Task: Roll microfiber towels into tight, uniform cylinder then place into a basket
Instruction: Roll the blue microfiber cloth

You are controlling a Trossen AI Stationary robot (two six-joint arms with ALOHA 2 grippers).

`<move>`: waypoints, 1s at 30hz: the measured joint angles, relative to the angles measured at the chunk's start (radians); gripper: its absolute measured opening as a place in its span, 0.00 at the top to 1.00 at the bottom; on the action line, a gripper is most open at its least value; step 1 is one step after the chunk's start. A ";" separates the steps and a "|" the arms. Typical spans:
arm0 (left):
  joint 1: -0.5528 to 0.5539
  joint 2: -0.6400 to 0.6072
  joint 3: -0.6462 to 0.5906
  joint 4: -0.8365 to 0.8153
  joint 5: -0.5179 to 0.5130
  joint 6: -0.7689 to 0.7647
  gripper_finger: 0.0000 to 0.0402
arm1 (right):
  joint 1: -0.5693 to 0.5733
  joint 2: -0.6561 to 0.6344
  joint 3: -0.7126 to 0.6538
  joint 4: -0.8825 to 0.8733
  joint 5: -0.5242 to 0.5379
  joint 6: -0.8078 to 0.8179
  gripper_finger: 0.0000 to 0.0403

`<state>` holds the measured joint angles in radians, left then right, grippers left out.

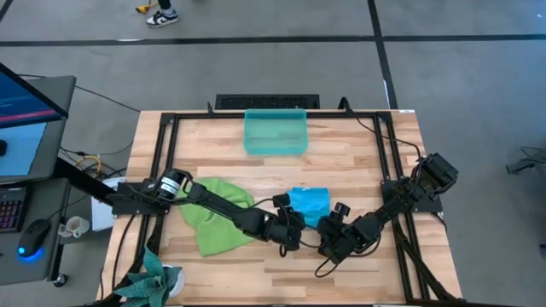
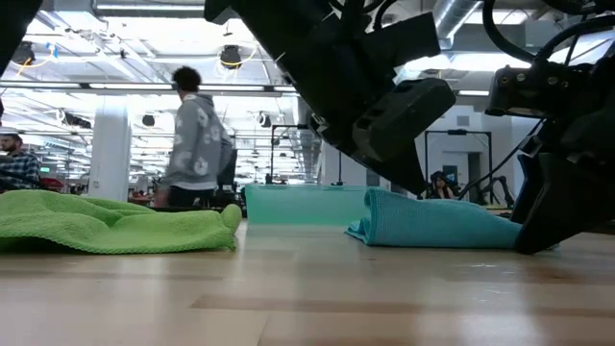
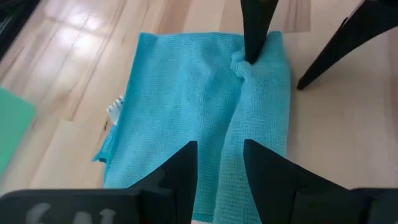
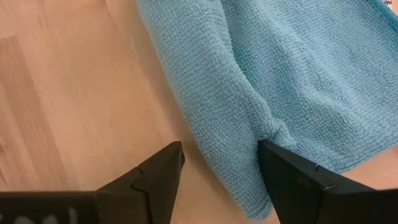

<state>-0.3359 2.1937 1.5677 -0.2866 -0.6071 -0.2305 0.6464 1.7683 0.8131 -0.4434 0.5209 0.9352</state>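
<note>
I get one overhead straight down, one level across my tabletop (image 1: 341, 162), and both wrists close on the blue towel (image 3: 205, 106).

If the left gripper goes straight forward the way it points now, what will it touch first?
Most likely the blue towel: its raised fold lies directly ahead of the open left gripper, though depth is unclear. The right gripper's finger stands beyond.

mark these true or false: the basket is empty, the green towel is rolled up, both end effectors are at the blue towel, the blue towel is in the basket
1. The basket is empty. True.
2. The green towel is rolled up. False: it lies loose and rumpled on the table.
3. Both end effectors are at the blue towel. True: the left end effector and the right end effector each straddle a fold of it.
4. The blue towel is in the basket. False: it lies on the table, apart from the basket.
</note>
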 joint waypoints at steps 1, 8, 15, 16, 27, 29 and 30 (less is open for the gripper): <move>0.000 0.000 0.000 -0.013 0.000 -0.005 0.69 | 0.000 0.000 0.000 0.003 0.000 0.000 0.41; 0.017 0.000 -0.104 0.066 0.001 -0.056 0.69 | 0.000 0.001 0.000 0.006 0.000 0.000 0.41; 0.020 0.000 -0.149 0.079 0.006 -0.112 0.69 | 0.000 0.001 0.000 0.005 0.000 0.000 0.41; 0.020 0.001 -0.149 0.080 0.020 -0.114 0.69 | 0.000 0.001 0.000 0.005 0.000 0.000 0.41; -0.008 0.000 -0.147 0.074 -0.021 -0.083 0.69 | 0.000 0.001 0.000 0.006 0.000 0.000 0.41; -0.015 0.000 -0.129 0.046 -0.036 -0.069 0.69 | 0.000 0.001 0.000 0.006 0.000 0.000 0.41; -0.018 0.000 -0.118 0.040 -0.038 -0.066 0.69 | 0.000 0.002 0.000 0.006 0.000 0.000 0.41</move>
<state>-0.3543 2.1936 1.4493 -0.2470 -0.6449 -0.2961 0.6464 1.7699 0.8135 -0.4374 0.5209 0.9352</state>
